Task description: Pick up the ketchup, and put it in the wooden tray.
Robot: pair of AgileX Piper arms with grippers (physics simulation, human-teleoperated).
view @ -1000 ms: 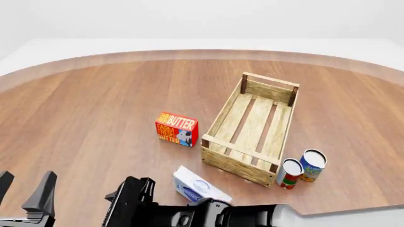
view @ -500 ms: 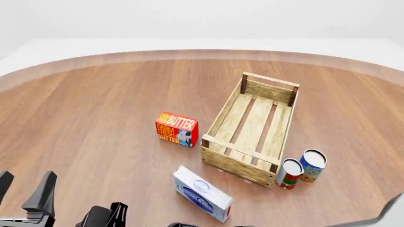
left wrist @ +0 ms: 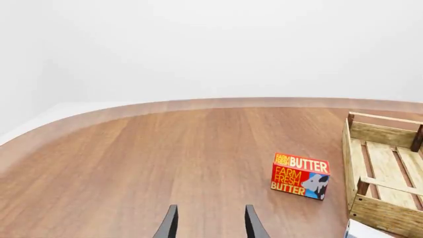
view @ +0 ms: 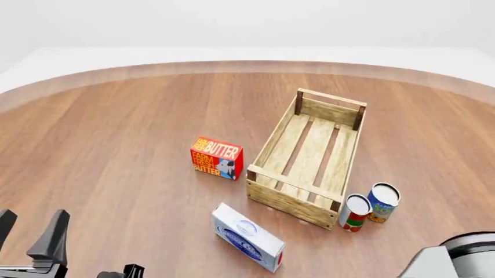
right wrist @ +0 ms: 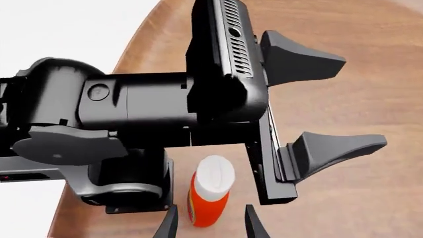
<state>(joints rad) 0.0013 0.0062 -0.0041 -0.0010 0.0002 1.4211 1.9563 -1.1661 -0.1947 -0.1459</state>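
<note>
Ketchup (right wrist: 210, 198) is only showing in the right wrist view: upright on the desk (view: 116, 127), white cap up, right beside the left arm's base. I'm lining up the right fingers (right wrist: 250, 224) on it; tips are sitting spread either side of the bottle, nothing held yet. Judging this as the approach step, grasp not made.

Left gripper (right wrist: 317, 106) is crossing that same view, fingers wide apart and holding nothing. Left wrist view agrees, with both tips (left wrist: 170, 225) apart over bare desk.

Front view is not showing the ketchup at all; I'm reading it as below the near edge of frame. It is giving me the layout though: tray (view: 308, 156) mid-desk, nothing inside it, butter box (view: 217, 157) just left of it, white carton (view: 247, 237) near its front corner, two cans (view: 370, 205) by its right front corner.

Next move, as I see it: advance a little, close on the bottle body below the cap, lift straight up clear of the left arm, then carry forward and right to the tray. Risk is clipping the left arm.
</note>
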